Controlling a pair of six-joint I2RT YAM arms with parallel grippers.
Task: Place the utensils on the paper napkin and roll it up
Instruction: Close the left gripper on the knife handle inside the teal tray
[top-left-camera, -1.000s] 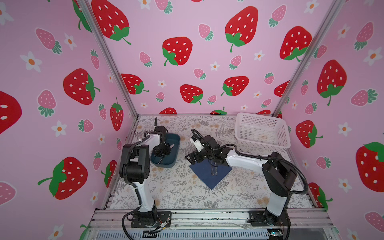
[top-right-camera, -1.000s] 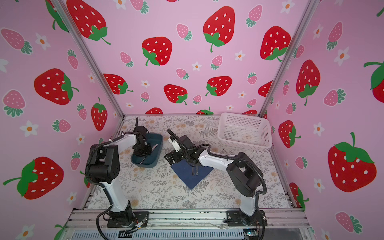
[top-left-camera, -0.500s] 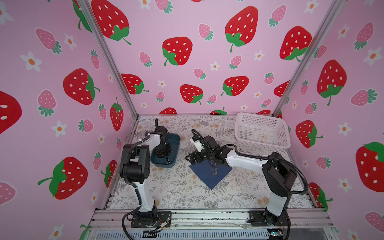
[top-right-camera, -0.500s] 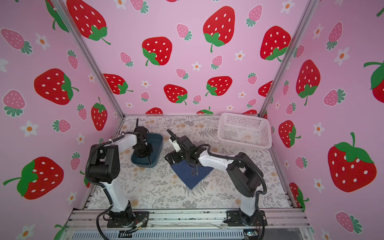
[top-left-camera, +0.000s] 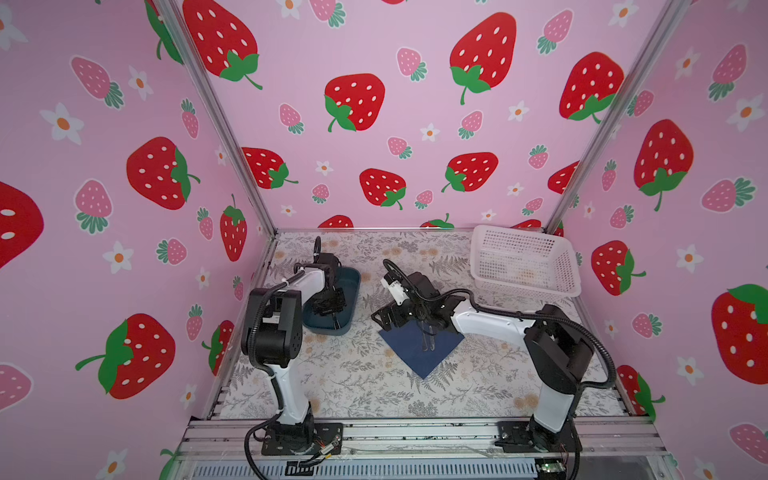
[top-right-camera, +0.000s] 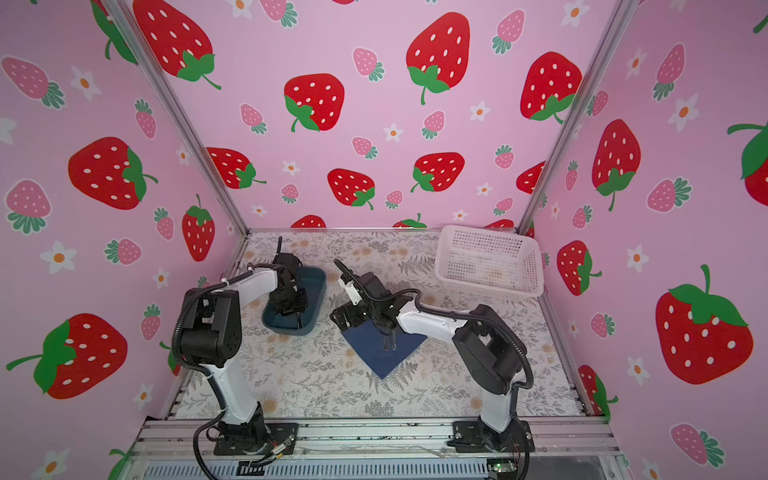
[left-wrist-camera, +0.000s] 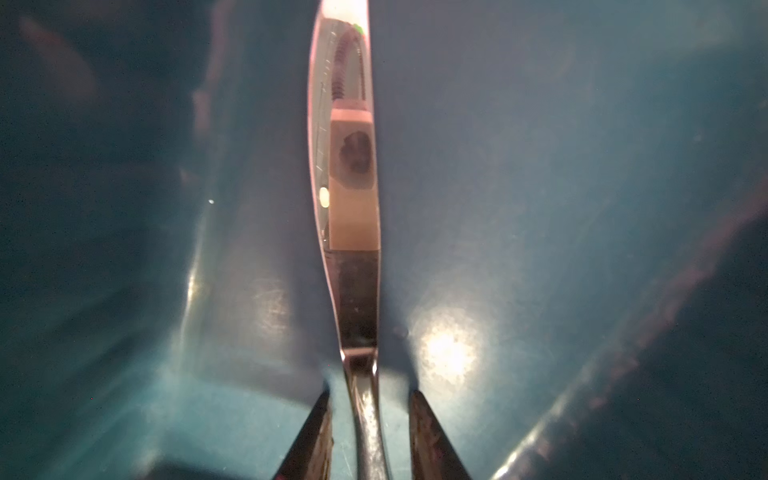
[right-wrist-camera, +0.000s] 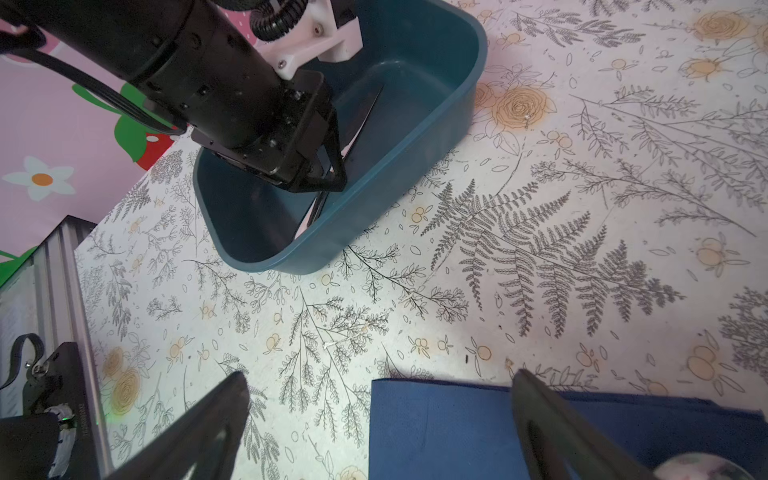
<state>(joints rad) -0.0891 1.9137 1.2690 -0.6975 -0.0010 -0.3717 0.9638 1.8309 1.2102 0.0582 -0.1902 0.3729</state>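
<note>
A dark navy paper napkin (top-left-camera: 419, 353) lies flat, turned like a diamond, on the floral table (top-left-camera: 374, 395), just below the middle of both top views. Two slim, glossy utensils (top-left-camera: 428, 338) rest on it side by side near its upper corner; they are too small to tell which pieces they are. A third piece, a shiny knife (left-wrist-camera: 353, 208), lies on the floor of the teal tub (top-left-camera: 332, 330), which stands left of the napkin and apart from it.

The left gripper (left-wrist-camera: 370, 399) reaches down into the tub. Its fingers (left-wrist-camera: 313, 436) straddle the knife's handle with a sliver of gap on each side, so it is open and not gripping. The right gripper (right-wrist-camera: 379, 376) hangs low over the napkin's upper-left edge, jaws spread wide and empty.

Likely risks: the knife is thin, slick and flat against the tub floor. Closing fingers could skid it sideways or pinch only an edge, and it could then swing or drop on the way across. The low right gripper could also snag the light napkin and shift the utensils.

The left arm rises from its base at lower left and bends at the elbow, wrist pointing steeply down. The right arm stretches low and leftward from lower right, forearm nearly level. A white mesh basket (top-left-camera: 523, 286) stands at the table's upper right.
</note>
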